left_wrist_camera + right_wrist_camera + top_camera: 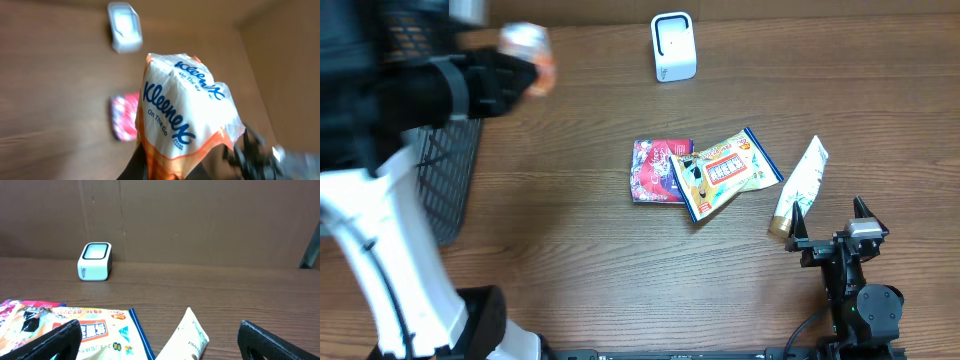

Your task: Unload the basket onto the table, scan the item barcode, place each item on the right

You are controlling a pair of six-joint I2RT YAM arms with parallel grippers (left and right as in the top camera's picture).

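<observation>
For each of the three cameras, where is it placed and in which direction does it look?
Overhead: fixed above the table, looking straight down; the left gripper shows upper left, the right gripper lower right.
Left wrist: on the left arm, looking down past the held Kleenex pack toward the scanner; little of its gripper shows.
Right wrist: low near the table, looking level across it; both open fingers show at the bottom.
Shared: all three see the scanner.
</observation>
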